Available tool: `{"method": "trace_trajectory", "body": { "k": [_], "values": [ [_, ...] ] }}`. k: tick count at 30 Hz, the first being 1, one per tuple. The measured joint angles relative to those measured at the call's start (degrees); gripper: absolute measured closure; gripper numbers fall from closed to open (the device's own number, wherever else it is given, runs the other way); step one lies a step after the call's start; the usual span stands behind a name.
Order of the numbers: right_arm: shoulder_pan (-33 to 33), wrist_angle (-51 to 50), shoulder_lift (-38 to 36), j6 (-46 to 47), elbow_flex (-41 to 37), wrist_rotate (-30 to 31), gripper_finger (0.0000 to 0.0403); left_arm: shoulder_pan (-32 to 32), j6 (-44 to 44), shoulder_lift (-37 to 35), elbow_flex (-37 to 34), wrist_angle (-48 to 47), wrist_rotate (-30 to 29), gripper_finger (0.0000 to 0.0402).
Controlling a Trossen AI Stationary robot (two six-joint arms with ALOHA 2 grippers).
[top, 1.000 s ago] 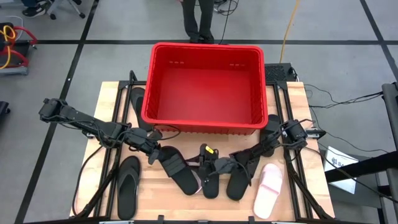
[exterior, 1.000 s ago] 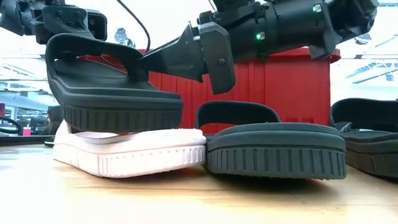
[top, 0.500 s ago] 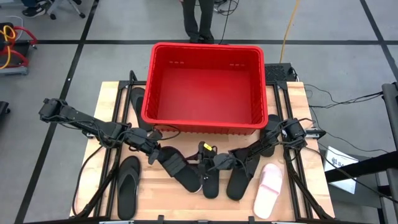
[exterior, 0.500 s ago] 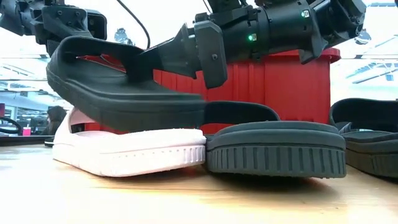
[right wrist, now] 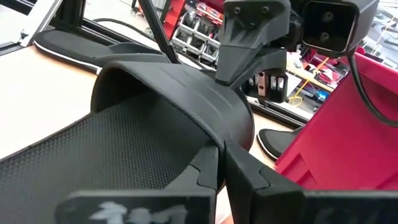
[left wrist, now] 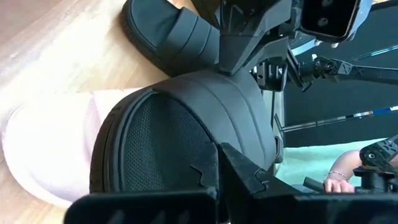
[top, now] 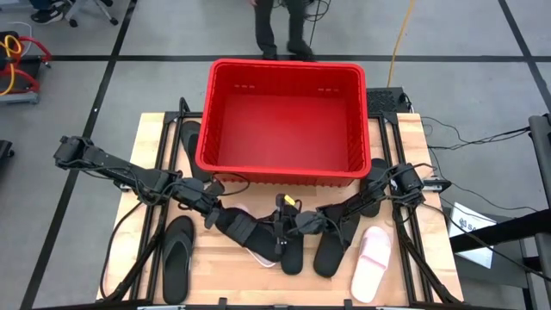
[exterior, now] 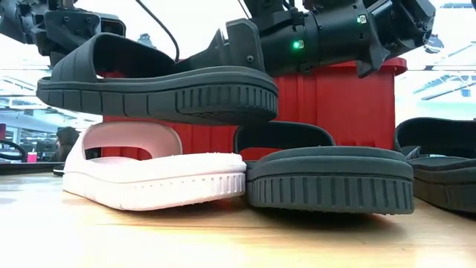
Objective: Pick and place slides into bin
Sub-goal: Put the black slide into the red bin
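Note:
A black wide-strap slide (top: 245, 231) hangs level in front of the red bin (top: 284, 65). My left gripper (top: 218, 213) and my right gripper (top: 297, 226) are both shut on it from opposite ends. In the low view it floats just above a pale pink slide (exterior: 149, 179), which lies sole down on the table. Two more black slides (top: 293, 251) (top: 331, 250) lie sole down right of it. A second pale pink slide (top: 372, 263) lies near the right edge. A black flip-flop (top: 176, 254) lies flat at the near left. My left gripper pinches the strap's toe-side edge (left wrist: 205, 127) between its two fingers, one above the strap and one below. It comes slanting down from the table's left. The slide is lifted clear and level. My right gripper pinches the strap's opposite, heel-side edge (right wrist: 193, 124) between its two fingers, coming level from the table's right, over the footbed. The slide hangs sole down, clear of the pink slide below.
Another black slide (top: 189, 138) lies left of the bin and one (top: 376, 172) at its right corner. The bin shows a bare red floor. A person's legs (top: 280, 26) stand beyond the far edge, and a hand (left wrist: 339, 177) shows beyond the table in the left wrist view.
My right gripper has edged toward the left gripper, rolled a little and shut on the black slide's strap. The slide, which rested tilted on the pale pink slide, has swung up level and now hangs clear of it.

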Motion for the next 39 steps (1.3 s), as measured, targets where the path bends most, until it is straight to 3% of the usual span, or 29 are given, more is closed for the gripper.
{"method": "trace_trajectory", "body": {
  "k": [6,11,17,32,39],
  "values": [
    [0.0,0.0,0.0,0.0,0.0,1.2,0.0401,0.0,0.0,0.0,0.0,-0.1,-0.4,0.0378],
    [0.0,-0.3,-0.4,-0.3,0.0,2.6,0.0401,0.1,0.0,0.0,0.0,0.1,-0.2,0.0339],
    [0.7,-4.7,-3.9,-1.6,0.0,6.9,0.0402,0.1,1.4,0.0,0.0,1.2,5.2,0.0305],
    [4.9,-25.2,-21.8,-0.7,0.0,7.4,0.0402,-2.6,1.3,-1.8,0.0,18.5,6.3,0.0304],
    [7.4,-34.4,-28.8,0.0,0.1,13.5,0.0403,-3.2,6.5,-7.2,0.0,19.4,2.4,0.0305]
  ]
}}
